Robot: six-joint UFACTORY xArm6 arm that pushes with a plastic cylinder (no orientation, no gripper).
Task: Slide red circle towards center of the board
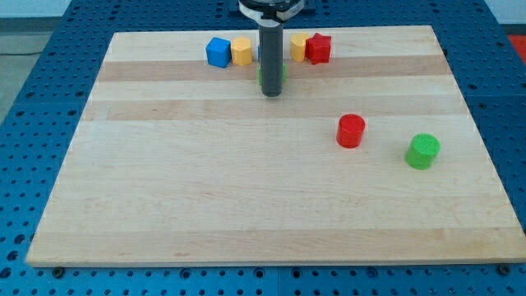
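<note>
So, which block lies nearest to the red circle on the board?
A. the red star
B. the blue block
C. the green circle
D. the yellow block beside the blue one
C: the green circle sits just to the view's right of the red circle, while the other blocks stay along the view's top edge.

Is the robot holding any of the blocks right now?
No, nothing is held. My tip is a bare rod end that only pushes. It stands near the view's top, right in front of a green block, far from the red circle.
</note>
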